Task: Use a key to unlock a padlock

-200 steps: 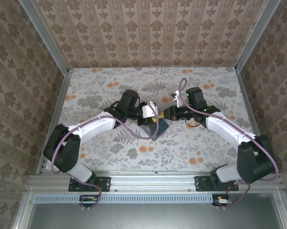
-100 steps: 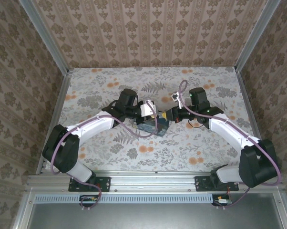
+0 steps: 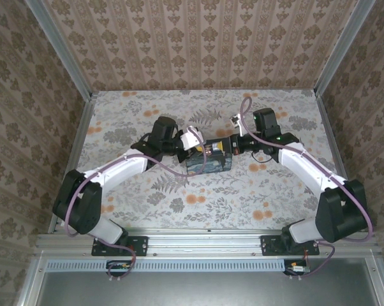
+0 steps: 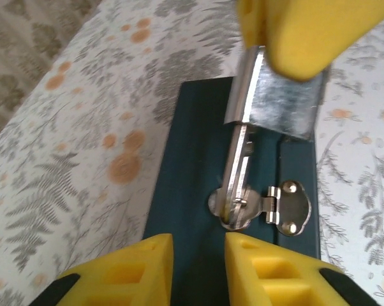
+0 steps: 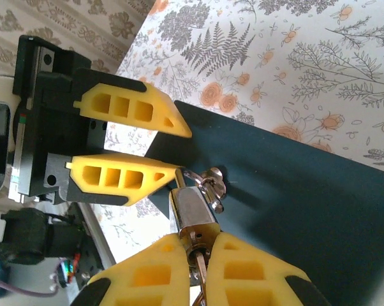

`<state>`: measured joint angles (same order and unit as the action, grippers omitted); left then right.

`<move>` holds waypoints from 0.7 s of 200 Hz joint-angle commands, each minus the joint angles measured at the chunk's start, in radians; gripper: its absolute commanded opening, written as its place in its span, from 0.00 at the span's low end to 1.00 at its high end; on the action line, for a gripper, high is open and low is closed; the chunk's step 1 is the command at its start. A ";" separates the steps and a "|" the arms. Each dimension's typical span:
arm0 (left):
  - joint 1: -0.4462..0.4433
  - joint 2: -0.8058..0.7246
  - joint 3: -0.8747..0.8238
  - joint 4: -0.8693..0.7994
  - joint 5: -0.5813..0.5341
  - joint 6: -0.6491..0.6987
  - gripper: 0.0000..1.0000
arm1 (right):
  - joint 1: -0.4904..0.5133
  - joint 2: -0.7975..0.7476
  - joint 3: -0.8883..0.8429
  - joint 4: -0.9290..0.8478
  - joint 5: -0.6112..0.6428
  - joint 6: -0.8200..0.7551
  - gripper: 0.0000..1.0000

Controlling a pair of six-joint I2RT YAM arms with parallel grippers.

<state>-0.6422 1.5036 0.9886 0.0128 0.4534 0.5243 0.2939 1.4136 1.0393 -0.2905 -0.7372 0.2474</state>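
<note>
One shiny boxy padlock (image 5: 192, 210) — thin key (image 5: 199, 268) pinched in right end effector (image 5: 195, 241).

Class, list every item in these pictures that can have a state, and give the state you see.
padlock: hanging from the hasp, shackle looks open
key: stuck into the padlock body, pinched by the right gripper
box: lid down, hasp fastened
left gripper: open, holding nothing
right gripper: shut on the key
</note>
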 commanded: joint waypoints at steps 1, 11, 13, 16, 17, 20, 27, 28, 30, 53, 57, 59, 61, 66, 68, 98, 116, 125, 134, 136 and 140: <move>-0.010 -0.040 -0.012 -0.025 -0.116 -0.087 0.33 | -0.005 -0.005 0.031 -0.052 -0.052 0.073 0.00; -0.013 -0.037 -0.025 -0.012 -0.135 -0.123 0.38 | -0.005 0.001 0.036 -0.078 -0.039 0.070 0.00; -0.013 -0.035 -0.027 -0.007 -0.138 -0.133 0.38 | -0.005 0.003 0.039 -0.083 -0.038 0.070 0.00; -0.014 -0.033 -0.031 -0.002 -0.140 -0.147 0.39 | -0.006 0.008 0.040 -0.087 -0.038 0.071 0.00; -0.014 -0.032 -0.032 0.000 -0.140 -0.153 0.39 | -0.007 0.011 0.040 -0.087 -0.038 0.073 0.00; -0.015 -0.031 -0.032 0.005 -0.142 -0.166 0.39 | -0.007 0.016 0.040 -0.087 -0.037 0.080 0.00; -0.020 -0.024 -0.033 0.012 -0.163 -0.200 0.40 | -0.008 0.031 0.039 -0.077 -0.036 0.109 0.00; -0.022 -0.024 -0.033 0.014 -0.168 -0.204 0.40 | -0.009 0.033 0.037 -0.077 -0.037 0.114 0.00; -0.024 -0.021 -0.032 0.016 -0.179 -0.215 0.40 | -0.009 0.036 0.035 -0.072 -0.038 0.121 0.00; -0.049 0.011 -0.010 0.000 -0.203 -0.260 0.39 | -0.007 0.048 -0.028 0.078 -0.079 0.284 0.00; -0.055 0.015 -0.012 0.001 -0.197 -0.260 0.39 | -0.007 0.044 -0.042 0.104 -0.079 0.307 0.00; -0.057 0.016 -0.014 0.001 -0.196 -0.259 0.39 | -0.007 0.042 -0.048 0.118 -0.079 0.319 0.00; -0.059 0.018 -0.014 0.004 -0.195 -0.257 0.39 | -0.007 0.040 -0.055 0.130 -0.077 0.333 0.00; -0.064 0.020 -0.018 0.010 -0.201 -0.260 0.39 | -0.007 0.036 -0.075 0.170 -0.066 0.374 0.00; -0.065 0.021 -0.019 0.011 -0.205 -0.261 0.39 | -0.007 0.034 -0.083 0.186 -0.061 0.394 0.00; -0.017 0.044 0.037 -0.066 -0.276 -0.435 0.41 | -0.008 0.022 -0.178 0.391 -0.042 0.652 0.00; 0.029 0.043 0.060 -0.130 -0.270 -0.528 0.40 | -0.009 0.026 -0.206 0.446 -0.027 0.738 0.00; 0.037 0.031 0.054 -0.137 -0.238 -0.533 0.40 | -0.008 0.032 -0.208 0.443 -0.018 0.761 0.00; 0.036 0.017 0.039 -0.132 -0.224 -0.530 0.40 | -0.007 0.036 -0.210 0.448 -0.014 0.784 0.00; 0.036 0.013 0.038 -0.130 -0.224 -0.532 0.40 | -0.007 0.036 -0.211 0.452 -0.013 0.791 0.00; 0.037 0.009 0.033 -0.129 -0.228 -0.537 0.40 | -0.006 0.039 -0.213 0.459 -0.013 0.803 0.00</move>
<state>-0.6102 1.5436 1.0115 -0.0673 0.2115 0.0837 0.2905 1.4605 0.8341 0.0502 -0.7582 0.8906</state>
